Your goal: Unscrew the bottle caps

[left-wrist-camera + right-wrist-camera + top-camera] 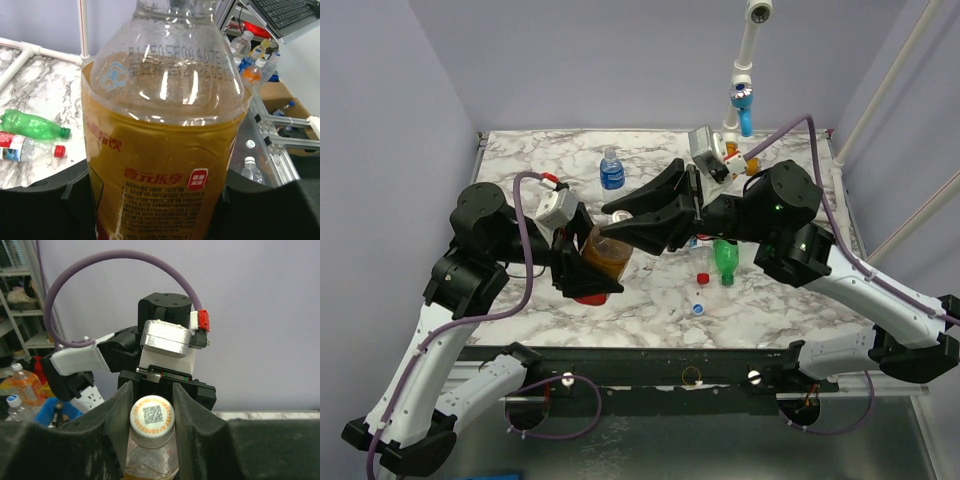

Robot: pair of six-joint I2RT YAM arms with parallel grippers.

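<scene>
Our right tool [152,412] is opening around the white round plastic screw cap [152,421], with one finger on each side of it. That cap tops the amber plastic bottle with the red-gold label [160,150]. Our left tool [160,205] grips this bottle around its body and holds it tilted above the marbled worktop [770,310]. On the worktop, the all-green plastic bottle [30,125] and the clear plastic bottle with the red-white label [17,147] lie just beside each other, with the green cap [64,133] and the red cap [59,150] on them. The clear bottle with the blue label [611,172] stands upright farther back.
</scene>
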